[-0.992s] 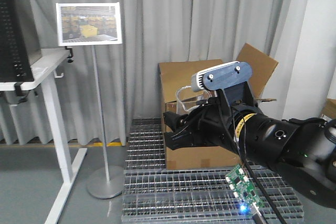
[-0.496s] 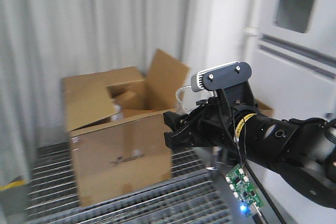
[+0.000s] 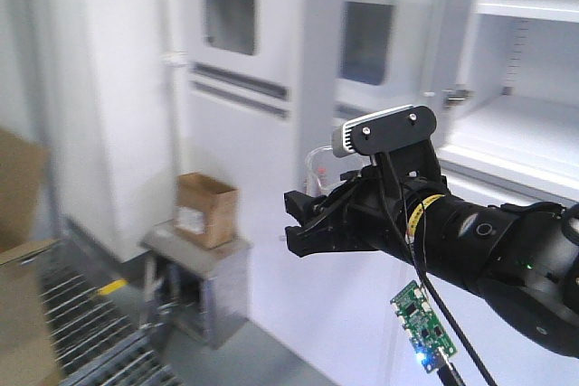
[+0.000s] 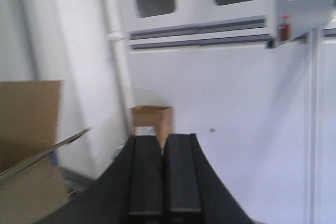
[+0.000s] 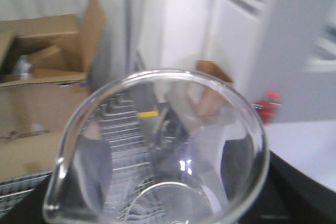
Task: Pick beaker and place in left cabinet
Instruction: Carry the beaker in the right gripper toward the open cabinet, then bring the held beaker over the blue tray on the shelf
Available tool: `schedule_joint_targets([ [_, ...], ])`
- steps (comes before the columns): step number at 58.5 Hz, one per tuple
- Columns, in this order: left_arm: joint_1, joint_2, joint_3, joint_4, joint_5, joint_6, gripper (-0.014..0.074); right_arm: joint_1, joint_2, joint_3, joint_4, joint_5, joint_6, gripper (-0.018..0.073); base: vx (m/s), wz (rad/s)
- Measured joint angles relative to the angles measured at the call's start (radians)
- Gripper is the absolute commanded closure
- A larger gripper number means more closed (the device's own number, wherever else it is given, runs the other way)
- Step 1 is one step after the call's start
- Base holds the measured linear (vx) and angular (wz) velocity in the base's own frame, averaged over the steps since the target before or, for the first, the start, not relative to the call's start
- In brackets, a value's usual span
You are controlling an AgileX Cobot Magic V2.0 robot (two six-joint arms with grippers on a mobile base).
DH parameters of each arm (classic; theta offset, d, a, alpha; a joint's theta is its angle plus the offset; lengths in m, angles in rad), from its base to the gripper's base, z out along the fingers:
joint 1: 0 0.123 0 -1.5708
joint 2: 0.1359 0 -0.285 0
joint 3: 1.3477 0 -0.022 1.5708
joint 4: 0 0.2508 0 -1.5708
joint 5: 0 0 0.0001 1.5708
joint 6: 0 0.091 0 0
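The beaker, clear glass with a pouring lip at lower left, fills the right wrist view, rim toward the camera. My right gripper is shut on it, and its dark fingers show through the glass on both sides. In the front view the right gripper points left, with the beaker just under the wrist camera. The left gripper is shut with nothing in it. The right cabinet, light grey with flat shelves and a slotted rail, stands open at the upper right behind the arm.
Glass-door cabinets line the wall. A small cardboard box sits on a low grey stand. A large cardboard box and metal floor grating are at the left. A circuit board hangs below the arm.
The front view has swung from the curtains and large cardboard box to the white cabinets. The right arm holds the same pose in the frame, still gripping the beaker.
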State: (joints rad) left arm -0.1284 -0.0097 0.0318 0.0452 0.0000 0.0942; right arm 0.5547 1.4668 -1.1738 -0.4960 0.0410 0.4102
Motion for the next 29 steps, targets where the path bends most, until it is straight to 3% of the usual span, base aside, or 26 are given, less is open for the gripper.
schedule_joint_targets([
  [29, 0.000, 0.000, 0.000, 0.000, 0.000, 0.000, 0.0595, 0.000, 0.000, 0.000, 0.000, 0.001, 0.000, 0.0568, 0.22, -0.69],
])
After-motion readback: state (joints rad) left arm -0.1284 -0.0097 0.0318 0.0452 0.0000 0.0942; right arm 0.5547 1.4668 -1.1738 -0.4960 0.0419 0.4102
